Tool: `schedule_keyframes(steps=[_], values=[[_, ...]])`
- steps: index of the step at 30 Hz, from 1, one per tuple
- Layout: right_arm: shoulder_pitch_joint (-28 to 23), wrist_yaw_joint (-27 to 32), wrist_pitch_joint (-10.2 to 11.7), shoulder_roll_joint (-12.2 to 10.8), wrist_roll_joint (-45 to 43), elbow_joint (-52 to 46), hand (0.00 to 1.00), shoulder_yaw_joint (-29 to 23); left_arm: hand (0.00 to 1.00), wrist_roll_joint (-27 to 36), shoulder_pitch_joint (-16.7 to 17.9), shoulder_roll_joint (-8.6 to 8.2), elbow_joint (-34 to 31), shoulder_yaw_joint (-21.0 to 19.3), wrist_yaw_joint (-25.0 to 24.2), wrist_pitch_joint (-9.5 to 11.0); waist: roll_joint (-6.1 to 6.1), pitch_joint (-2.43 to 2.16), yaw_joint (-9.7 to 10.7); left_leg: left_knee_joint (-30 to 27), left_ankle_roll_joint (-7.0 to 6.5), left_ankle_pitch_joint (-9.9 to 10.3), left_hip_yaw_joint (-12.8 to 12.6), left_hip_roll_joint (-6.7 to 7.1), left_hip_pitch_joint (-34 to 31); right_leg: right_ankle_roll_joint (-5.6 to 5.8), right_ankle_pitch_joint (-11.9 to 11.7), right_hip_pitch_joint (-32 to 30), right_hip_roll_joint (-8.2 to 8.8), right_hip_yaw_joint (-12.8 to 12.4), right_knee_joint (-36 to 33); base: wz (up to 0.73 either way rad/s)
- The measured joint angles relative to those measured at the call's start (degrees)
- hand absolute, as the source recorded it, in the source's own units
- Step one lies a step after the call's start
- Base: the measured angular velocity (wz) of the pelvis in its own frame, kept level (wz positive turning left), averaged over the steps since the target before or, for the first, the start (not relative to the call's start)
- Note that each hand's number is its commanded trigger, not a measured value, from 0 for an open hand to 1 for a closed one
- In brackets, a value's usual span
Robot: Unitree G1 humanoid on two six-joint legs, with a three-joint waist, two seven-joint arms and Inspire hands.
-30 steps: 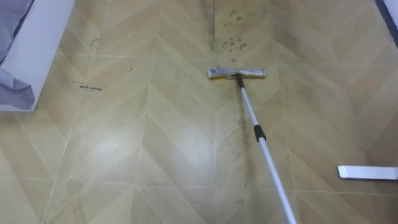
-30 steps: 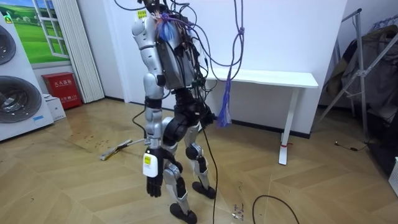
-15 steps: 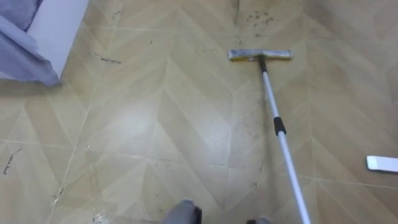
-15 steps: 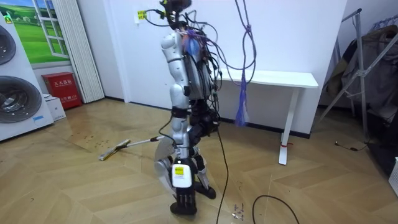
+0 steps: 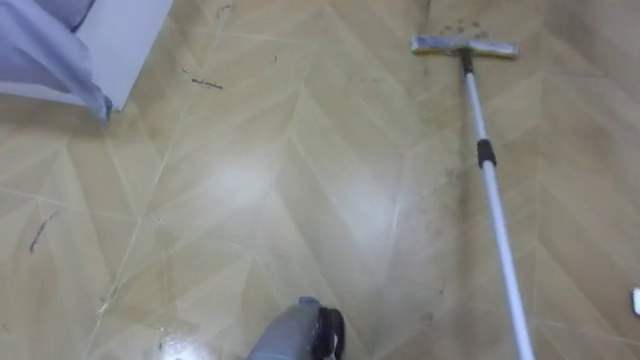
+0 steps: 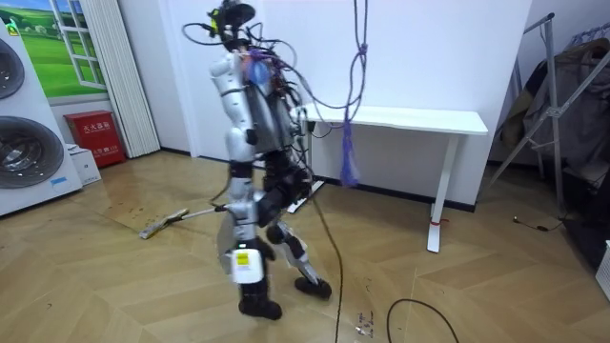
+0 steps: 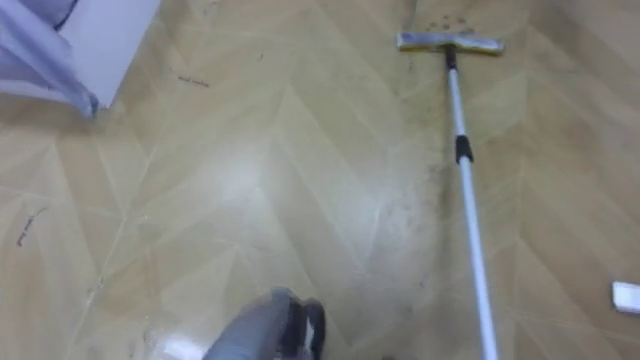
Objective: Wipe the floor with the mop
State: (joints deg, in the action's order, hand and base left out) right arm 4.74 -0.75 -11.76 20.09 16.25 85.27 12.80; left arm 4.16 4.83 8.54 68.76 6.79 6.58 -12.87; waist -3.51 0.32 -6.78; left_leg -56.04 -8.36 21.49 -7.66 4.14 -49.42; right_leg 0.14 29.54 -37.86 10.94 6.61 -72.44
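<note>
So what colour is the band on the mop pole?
The band is black, clearest in left eye view.

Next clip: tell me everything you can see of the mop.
The mop is a flat one: a narrow rectangular head, silvery with a yellowish tint, on a long thin white pole with a black collar partway up. The head lies flat on the wood-patterned floor, just below a scatter of dark specks. The pole slants back toward the robot and leaves the eye view at its lower right; in the room view it rises at a low angle to the robot's side.
</note>
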Motion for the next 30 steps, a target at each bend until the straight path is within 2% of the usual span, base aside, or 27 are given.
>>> schedule_keyframes(steps=[1,2,3,4,5,7,8,9,10,12,13,14,15,16,17,18,19,20,21,22,23,24,25,26,27,28,30], values=[[-2.5,0.7,-0.9,-0.1,-0.3,-0.2,1.00,0.0,0.00,0.0,0.5,0.09,-1.1,-0.4,0.3,0.2,-0.96,-0.10,0.1,-0.3,-0.44,1.9,0.3,0.32,1.6,0.15,-6.2,-2.3,-1.15,-2.7,-4.7,-0.12],[-4.2,1.2,-1.0,-0.5,-0.3,-0.4,1.00,0.0,0.00,0.0,0.6,0.17,-2.2,-1.0,0.7,0.6,-1.58,-0.28,0.5,-0.3,-0.77,3.5,0.5,0.30,2.8,0.68,-9.3,-4.9,-2.82,-4.8,-7.9,-0.20],[-4.6,1.5,-1.0,-1.1,-0.3,-0.7,1.00,0.0,0.00,0.0,0.3,0.29,-2.4,-1.0,0.8,0.9,-1.88,-0.30,0.7,-0.2,-0.87,4.0,0.7,0.23,3.3,0.81,-9.4,-6.4,-3.39,-5.6,-8.8,-0.19],[-4.8,2.4,-1.0,-2.4,-0.5,-0.9,1.00,-0.1,0.00,0.0,-0.3,0.38,-2.5,-1.0,1.3,1.2,-2.33,-0.06,1.2,0.1,-1.01,4.9,1.0,0.41,4.1,1.00,-9.0,-9.6,-4.33,-6.2,-9.0,-0.12],[-4.7,2.9,-1.0,-3.1,-0.6,-1.0,1.00,-0.2,0.00,0.0,-0.4,0.30,-2.5,-1.0,1.7,1.5,-2.42,-0.04,1.8,0.4,-1.05,5.2,1.0,0.44,4.6,1.15,-8.8,-11.2,-4.38,-6.0,-7.7,-0.20],[-4.8,4.4,-1.0,-5.2,-0.7,-1.7,1.00,-0.3,0.00,0.1,-0.4,-0.32,-2.8,-0.7,1.9,1.6,-2.64,0.18,2.1,3.4,-0.67,6.0,1.8,0.63,7.6,1.37,-8.2,-14.7,-5.20,-5.9,4.7,-0.28],[-4.8,5.1,-1.5,-6.0,-0.7,-2.2,1.00,-0.6,0.00,-0.1,-0.3,-0.45,-2.9,0.0,1.9,1.3,-2.40,0.31,2.1,5.6,-0.30,6.2,2.0,0.65,9.9,0.98,-8.5,-14.9,-5.28,-4.9,12.9,-0.19],[-4.7,5.6,-2.3,-6.2,-0.7,-2.8,1.00,-0.6,0.00,-0.1,-0.2,-0.43,-2.9,0.3,1.9,1.1,-2.37,0.26,2.1,6.6,-0.01,6.3,2.1,0.65,11.1,0.45,-9.1,-14.7,-5.30,-4.5,16.9,-0.09],[-3.8,6.3,-3.5,-6.4,-0.7,-3.2,1.00,-0.9,0.00,0.0,0.0,-0.50,-2.7,0.3,2.0,0.3,-2.22,0.27,1.9,7.6,0.54,7.3,2.5,0.53,13.4,-0.42,-11.4,-13.3,-5.67,-3.3,23.7,0.00],[-2.1,7.5,-5.6,-6.2,-1.2,-3.5,1.00,-1.8,0.00,0.0,0.4,-0.63,-2.2,0.2,2.9,-1.0,-1.56,0.50,1.5,7.1,1.87,9.1,3.2,0.16,16.4,-1.31,-12.5,-11.0,-6.15,-2.4,23.5,0.02],[0.7,8.2,-6.8,-5.7,-1.8,-3.4,1.00,-2.8,0.00,0.4,0.4,-0.53,-2.2,0.3,3.4,-1.6,-1.03,0.51,0.9,2.1,3.18,8.7,2.5,-0.69,15.7,-1.76,-11.5,-10.4,-6.32,-2.2,22.0,-0.18],[3.9,8.8,-7.3,-5.1,-1.8,-3.3,1.00,-2.8,0.00,1.6,0.4,-0.22,-2.2,0.3,4.3,-1.7,-0.12,0.81,-0.7,-6.7,6.61,5.4,1.8,-2.48,12.5,-3.05,-10.2,-10.1,-7.46,-3.1,19.7,-0.36],[5.7,9.0,-7.3,-4.8,-1.7,-3.3,1.00,-2.8,0.00,2.6,0.5,0.00,-2.2,0.4,4.7,-1.7,0.73,0.97,-1.6,-11.2,7.53,2.3,1.2,-3.42,10.7,-3.72,-9.2,-10.2,-7.69,-3.3,18.5,-0.50],[9.3,8.9,-7.1,-3.9,-1.3,-3.5,1.00,-2.7,0.00,3.7,0.6,0.12,-2.3,0.8,5.6,-1.8,1.76,1.02,-2.6,-18.3,8.34,-4.9,1.4,-4.27,6.7,-4.11,-7.8,-9.9,-8.26,-3.7,16.9,-0.31],[11.2,8.8,-7.1,-3.6,-1.0,-3.7,1.00,-2.3,0.00,4.4,0.6,0.25,-2.5,1.3,5.9,-1.8,2.32,0.96,-3.1,-21.2,8.19,-9.3,1.6,-4.44,4.8,-4.05,-7.1,-9.7,-8.40,-3.8,16.3,-0.18],[14.8,8.6,-7.0,-3.2,-0.1,-4.2,1.00,-1.3,0.00,4.8,0.5,0.39,-3.0,2.1,6.3,-1.7,3.57,1.30,-4.1,-24.6,8.60,-16.1,1.5,-4.57,2.0,-4.45,-5.8,-9.2,-8.84,-4.2,15.9,-0.10],[17.4,8.0,-6.5,-2.7,1.6,-4.2,1.00,-0.5,0.00,5.1,0.5,0.39,-3.5,2.6,6.3,-1.6,4.38,1.55,-5.2,-26.2,8.63,-16.3,2.0,-5.35,-0.4,-4.93,-5.0,-8.7,-9.60,-4.3,15.8,-0.13],[18.6,7.5,-5.7,-2.6,2.2,-4.2,1.00,-0.4,0.00,5.0,0.5,0.35,-3.6,2.5,6.3,-1.5,4.43,1.61,-5.7,-25.9,8.22,-14.8,2.1,-5.70,-1.5,-4.93,-4.6,-8.3,-10.06,-4.3,15.8,-0.12],[20.3,6.6,-4.2,-2.4,3.5,-4.3,1.00,-0.5,0.00,4.9,0.5,0.35,-3.6,2.3,6.1,-1.6,4.80,1.89,-6.6,-22.1,7.85,-11.0,2.2,-6.01,-3.1,-5.04,-3.7,-7.1,-10.32,-4.2,16.0,0.06],[20.8,5.8,-3.5,-2.2,4.7,-4.4,1.00,-0.6,0.00,4.7,0.8,0.34,-3.5,2.2,5.7,-1.6,4.84,1.95,-6.7,-13.8,8.07,-7.3,2.3,-6.05,-3.5,-4.85,-2.9,-5.1,-10.40,-3.6,17.2,0.17],[20.5,5.4,-3.2,-2.1,5.3,-4.5,1.00,-0.6,0.00,4.5,0.9,0.34,-3.5,2.1,5.2,-1.6,4.56,1.84,-6.6,-8.9,7.84,-5.8,2.5,-6.03,-3.4,-4.66,-2.6,-3.9,-10.42,-3.1,18.1,0.36],[19.3,4.9,-3.0,-1.7,6.7,-4.5,1.00,-0.5,0.00,3.6,0.9,0.37,-3.8,1.6,4.5,-1.5,4.10,1.73,-6.5,0.7,7.33,-5.3,2.9,-5.81,-2.8,-4.12,-2.0,-1.6,-10.38,-2.4,20.2,0.52],[17.4,4.6,-2.9,-1.5,7.9,-4.4,1.00,-0.6,0.00,2.7,1.0,0.54,-4.7,0.7,3.9,-1.3,3.73,1.63,-5.6,7.1,5.32,-6.1,3.0,-5.27,-2.5,-3.25,-0.8,0.4,-9.84,-1.7,21.6,0.62],[16.2,4.4,-2.8,-1.4,8.6,-4.4,1.00,-0.6,0.00,2.5,0.8,0.58,-4.7,0.2,3.7,-1.3,3.37,1.49,-5.0,7.1,4.02,-6.3,2.6,-5.12,-2.1,-2.73,-0.3,1.2,-9.68,-1.7,21.8,0.87],[13.3,4.1,-2.7,-0.9,9.5,-3.6,1.00,-0.9,0.00,2.4,0.0,0.58,-4.9,-0.2,3.1,-1.2,2.32,1.26,-3.8,7.4,1.81,-5.3,1.5,-4.81,-1.2,-2.26,0.1,2.1,-9.23,-2.1,21.7,0.89],[10.3,3.7,-2.7,-0.8,9.3,-1.7,1.00,-1.1,0.00,0.9,-0.7,0.52,-5.3,-0.4,2.6,-1.3,1.88,1.07,-3.6,8.1,0.45,-4.4,-0.6,-4.59,0.8,-1.62,0.0,3.5,-8.30,-2.2,21.5,0.74],[6.2,3.8,-2.7,-0.6,8.5,0.1,1.00,-0.8,0.00,-0.3,-0.6,0.29,-5.9,-0.4,2.5,-1.0,1.31,0.88,-3.4,9.8,-0.49,-3.1,-2.5,-3.30,4.1,0.90,-1.2,4.7,-6.46,-2.9,19.6,0.18]])
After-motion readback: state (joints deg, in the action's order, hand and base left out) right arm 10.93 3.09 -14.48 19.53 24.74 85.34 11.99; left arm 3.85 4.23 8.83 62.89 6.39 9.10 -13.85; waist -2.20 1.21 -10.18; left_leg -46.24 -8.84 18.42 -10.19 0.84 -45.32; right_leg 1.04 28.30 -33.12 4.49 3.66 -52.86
